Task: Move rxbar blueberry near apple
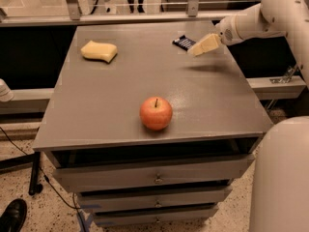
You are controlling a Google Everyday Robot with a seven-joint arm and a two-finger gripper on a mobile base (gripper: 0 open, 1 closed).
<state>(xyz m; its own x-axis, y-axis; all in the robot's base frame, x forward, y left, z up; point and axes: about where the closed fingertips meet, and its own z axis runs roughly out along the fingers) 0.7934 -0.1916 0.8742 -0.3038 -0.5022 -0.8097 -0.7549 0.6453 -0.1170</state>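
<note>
The rxbar blueberry (pixel 182 42), a flat dark blue bar with white lettering, lies at the far right of the grey cabinet top (pixel 120 91). Its right end is hidden behind my gripper (pixel 202 46), whose cream-coloured fingers hang just above and in front of that end, reaching in from the right. The apple (pixel 156 113), red-orange with a short dark stem, stands upright near the front edge, well apart from the bar.
A pale yellow sponge (pixel 99 50) lies at the far left of the top. Drawers (pixel 154 178) sit below the front edge. My white arm (pixel 260 18) crosses from the upper right, and another part of it fills the lower right. A shoe (pixel 12 215) is on the floor.
</note>
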